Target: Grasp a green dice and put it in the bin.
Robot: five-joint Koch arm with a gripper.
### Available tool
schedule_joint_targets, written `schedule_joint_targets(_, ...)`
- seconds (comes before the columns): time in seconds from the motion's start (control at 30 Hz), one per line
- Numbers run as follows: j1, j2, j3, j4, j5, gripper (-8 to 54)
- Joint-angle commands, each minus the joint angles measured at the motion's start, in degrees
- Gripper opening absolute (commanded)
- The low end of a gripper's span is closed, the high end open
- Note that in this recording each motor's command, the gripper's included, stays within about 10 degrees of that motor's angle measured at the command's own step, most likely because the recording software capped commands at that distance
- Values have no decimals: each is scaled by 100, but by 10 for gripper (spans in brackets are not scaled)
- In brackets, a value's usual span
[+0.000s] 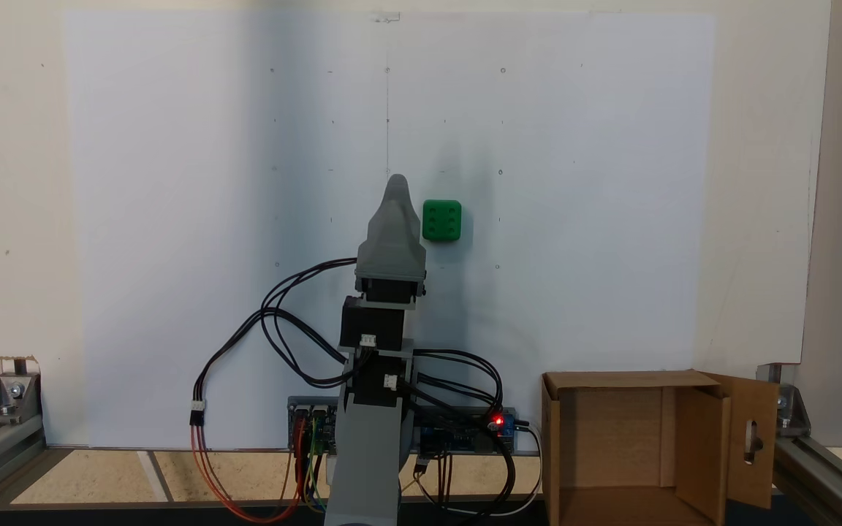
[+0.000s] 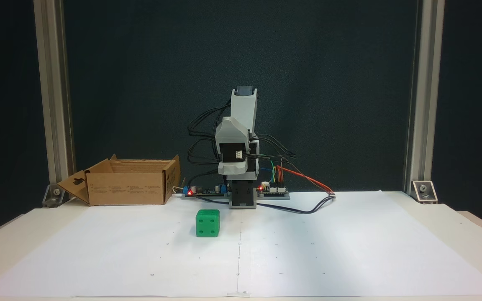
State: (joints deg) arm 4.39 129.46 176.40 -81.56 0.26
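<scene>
The bench (image 2: 433, 217) is covered by a large white paper sheet (image 1: 172, 219) marked with small dots. At its rear edge stands the grey, folded-up hobby arm (image 2: 241, 138) with black cables and a circuit board (image 2: 205, 192) showing a red light. The brown corrugated cardboard bin (image 2: 128, 184), flaps open and one flap slotted, is seen empty in the top-down fixed view (image 1: 611, 438), beside the arm's base. The fingers (image 1: 397, 191) are seen as a single grey tapered tip from above, one jaw behind the other, so their state cannot be told; nothing is seen held. The small bright green dice (image 1: 441, 220) rests on the paper just beside that tip, well apart from the bin, and in the front-facing fixed view (image 2: 207, 223) lies in front of the base. The task is judged barely begun: reach, grasp, carry and release are all left.
</scene>
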Motion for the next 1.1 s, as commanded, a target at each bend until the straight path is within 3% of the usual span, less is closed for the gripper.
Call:
schedule_joint_targets(0.0,18,598,272,-70,-149,461)
schedule_joint_targets(0.87,-158,598,272,-62,-176,446)
schedule_joint_targets(1.07,-141,606,167,923,-185,427)
